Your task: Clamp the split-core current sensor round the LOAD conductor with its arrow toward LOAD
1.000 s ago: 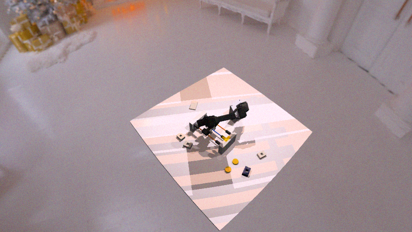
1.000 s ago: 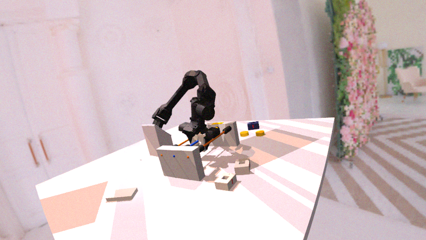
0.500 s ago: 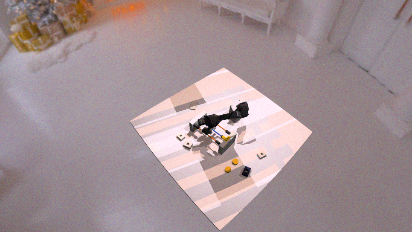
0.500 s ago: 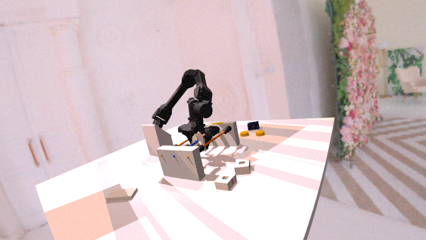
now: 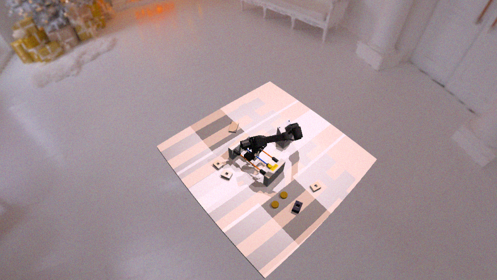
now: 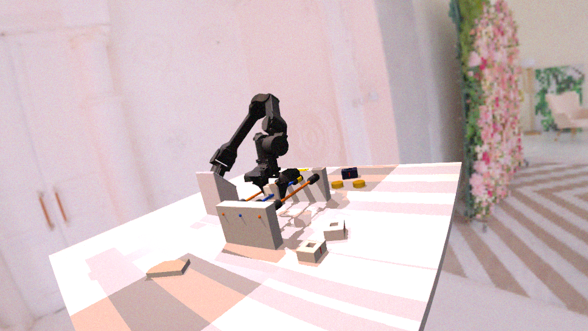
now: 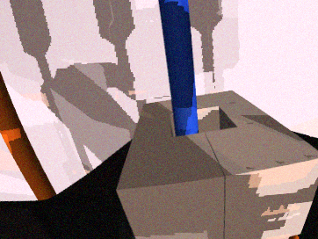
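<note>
The grey split-core sensor (image 7: pixel 176 167) (image 6: pixel 269 190) is round the blue conductor (image 7: pixel 180 66) (image 5: pixel 262 160) (image 6: pixel 267 198). In the wrist view its halves meet along a front seam and the conductor passes into its window; the far joint is partly behind the conductor. My gripper (image 7: pixel 194 134) (image 6: pixel 271 188) is shut on the sensor, with a black finger on each side. A yellow marker (image 5: pixel 273 167) (image 6: pixel 303 170) sits at one end of the blue conductor; its lettering is unreadable. The sensor's arrow and latch cannot be made out.
Orange conductors (image 5: pixel 269 153) (image 6: pixel 296 191) (image 7: pixel 22 149) run on both sides, between grey end blocks (image 5: pixel 274 176) (image 6: pixel 246 228). Pale blocks (image 5: pixel 226 176) (image 6: pixel 333 234), a dark block (image 5: pixel 296 211) (image 6: pixel 349 174), yellow discs (image 5: pixel 283 195) (image 6: pixel 336 184) and a flat plate (image 5: pixel 233 127) (image 6: pixel 168 268) lie around them.
</note>
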Robot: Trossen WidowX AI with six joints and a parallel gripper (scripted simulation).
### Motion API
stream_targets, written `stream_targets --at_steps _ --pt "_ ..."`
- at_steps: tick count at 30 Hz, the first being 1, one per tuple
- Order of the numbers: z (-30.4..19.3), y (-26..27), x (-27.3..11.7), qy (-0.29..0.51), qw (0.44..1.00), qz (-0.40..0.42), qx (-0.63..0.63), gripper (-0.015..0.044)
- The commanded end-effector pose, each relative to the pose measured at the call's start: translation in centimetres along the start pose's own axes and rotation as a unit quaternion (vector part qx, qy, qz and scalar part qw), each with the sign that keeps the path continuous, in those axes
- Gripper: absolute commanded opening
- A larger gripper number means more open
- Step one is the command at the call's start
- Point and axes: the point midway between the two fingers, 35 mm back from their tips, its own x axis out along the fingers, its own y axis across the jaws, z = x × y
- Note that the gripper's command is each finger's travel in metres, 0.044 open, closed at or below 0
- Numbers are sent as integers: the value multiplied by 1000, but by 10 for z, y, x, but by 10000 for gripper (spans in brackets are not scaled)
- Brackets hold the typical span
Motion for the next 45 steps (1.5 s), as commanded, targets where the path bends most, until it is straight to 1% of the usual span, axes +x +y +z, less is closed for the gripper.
stream_targets --at_steps 1,10,21,22,31,32,45 --pt "0 0 0 -1 1000 -2 -1 0" --pt "0 6 0 0 1000 17 0 0" --pt "0 6 5 -1 1000 17 -1 0" --pt "1 7 0 -3 1000 18 -2 26" --pt "1 7 0 -3 1000 18 -2 263" --pt "1 7 0 -3 1000 18 -2 278" --pt "1 7 0 -3 1000 18 -2 278"
